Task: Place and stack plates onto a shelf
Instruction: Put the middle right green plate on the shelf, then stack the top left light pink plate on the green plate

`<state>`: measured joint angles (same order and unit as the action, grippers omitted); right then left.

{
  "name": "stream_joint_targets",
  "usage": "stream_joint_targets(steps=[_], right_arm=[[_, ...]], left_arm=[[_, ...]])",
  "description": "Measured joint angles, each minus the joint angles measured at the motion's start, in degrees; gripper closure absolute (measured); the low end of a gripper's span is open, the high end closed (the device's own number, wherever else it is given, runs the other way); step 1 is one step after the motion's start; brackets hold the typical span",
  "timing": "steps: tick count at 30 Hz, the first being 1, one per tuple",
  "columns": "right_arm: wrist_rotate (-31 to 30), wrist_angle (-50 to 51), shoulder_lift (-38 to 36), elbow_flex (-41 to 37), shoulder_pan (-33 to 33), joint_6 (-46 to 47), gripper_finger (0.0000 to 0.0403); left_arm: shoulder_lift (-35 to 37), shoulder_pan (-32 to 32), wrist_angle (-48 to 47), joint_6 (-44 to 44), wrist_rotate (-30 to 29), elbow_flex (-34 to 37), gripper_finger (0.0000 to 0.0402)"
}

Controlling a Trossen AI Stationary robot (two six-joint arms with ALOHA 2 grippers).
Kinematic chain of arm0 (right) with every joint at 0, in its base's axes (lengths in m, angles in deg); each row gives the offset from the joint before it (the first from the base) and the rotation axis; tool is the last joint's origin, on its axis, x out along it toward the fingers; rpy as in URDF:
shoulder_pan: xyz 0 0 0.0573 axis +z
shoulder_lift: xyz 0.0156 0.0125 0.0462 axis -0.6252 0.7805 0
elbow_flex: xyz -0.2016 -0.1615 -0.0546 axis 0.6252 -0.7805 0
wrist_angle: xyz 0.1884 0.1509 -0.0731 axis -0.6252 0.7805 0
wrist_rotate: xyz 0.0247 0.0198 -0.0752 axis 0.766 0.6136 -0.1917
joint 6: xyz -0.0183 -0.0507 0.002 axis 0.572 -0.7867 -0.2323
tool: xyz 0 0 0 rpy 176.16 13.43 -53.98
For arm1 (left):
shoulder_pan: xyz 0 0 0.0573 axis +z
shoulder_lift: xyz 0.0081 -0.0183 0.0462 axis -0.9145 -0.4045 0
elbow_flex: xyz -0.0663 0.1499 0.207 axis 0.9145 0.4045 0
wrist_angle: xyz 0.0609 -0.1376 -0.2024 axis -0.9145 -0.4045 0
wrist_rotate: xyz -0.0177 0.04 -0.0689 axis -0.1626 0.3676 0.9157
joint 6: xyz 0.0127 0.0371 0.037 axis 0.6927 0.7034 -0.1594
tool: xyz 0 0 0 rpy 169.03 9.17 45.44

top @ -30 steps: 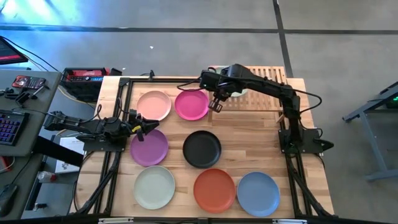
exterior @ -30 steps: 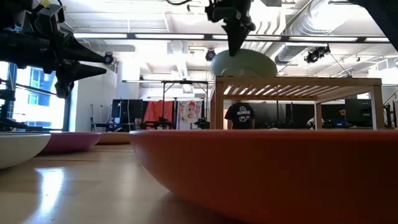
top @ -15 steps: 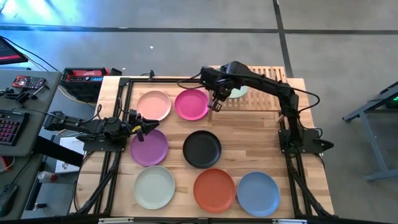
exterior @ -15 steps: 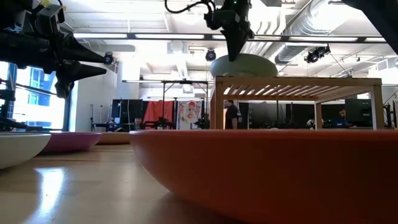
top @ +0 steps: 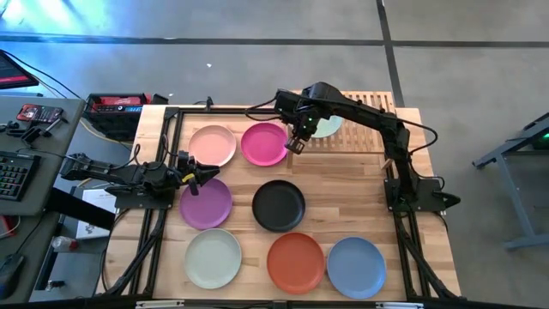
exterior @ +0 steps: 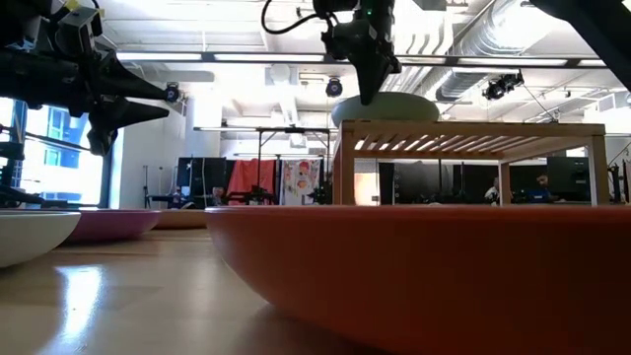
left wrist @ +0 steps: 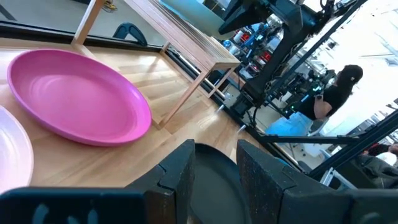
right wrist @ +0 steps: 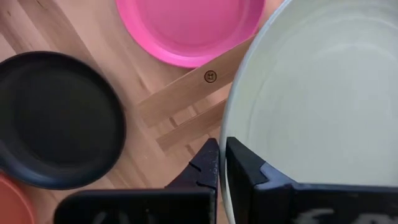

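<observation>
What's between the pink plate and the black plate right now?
Only bare tabletop. In the high view the pink plate, magenta plate, purple plate and black plate ring that gap, and nothing lies in it.

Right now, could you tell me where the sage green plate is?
In the high view, the sage green plate lies on the shelf at its left end, right of the magenta plate, its rim in the right pincer.

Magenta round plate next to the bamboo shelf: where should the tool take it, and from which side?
Grip the round matte magenta plate by its raised rim, one finger inside and one outside; it lies flat, so nothing else offers a hold. I would come from above at the edge facing the round black plate, since the light bamboo slat shelf and the right tool crowd the other side.
</observation>
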<state>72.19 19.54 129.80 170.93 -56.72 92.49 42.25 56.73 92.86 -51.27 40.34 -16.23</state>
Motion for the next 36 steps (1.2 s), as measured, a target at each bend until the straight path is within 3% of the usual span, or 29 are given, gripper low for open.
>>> stream_joint_targets(steps=[5,13,18,24,36], right_arm=[[-0.3,0.0,0.0,0.0,-0.1,0.0,0.0400],[-0.7,0.0,0.0,0.0,-0.1,0.2,0.0346],[-1.2,0.1,0.0,0.1,-0.1,0.2,0.0334],[6.7,0.0,0.0,4.9,-0.4,0.9,0.0334],[9.0,-4.1,-6.6,6.3,0.2,6.6,0.0334]], left_arm=[[0.0,0.0,0.0,0.0,0.0,0.0,0.0293],[0.0,0.0,0.0,0.0,0.0,0.0,0.0293],[0.0,0.0,0.0,0.0,0.0,0.0,0.0293],[0.0,0.0,-0.7,-3.5,0.0,-0.4,0.0293],[-0.3,0.0,-12.4,7.2,-4.9,-12.4,0.0293]])
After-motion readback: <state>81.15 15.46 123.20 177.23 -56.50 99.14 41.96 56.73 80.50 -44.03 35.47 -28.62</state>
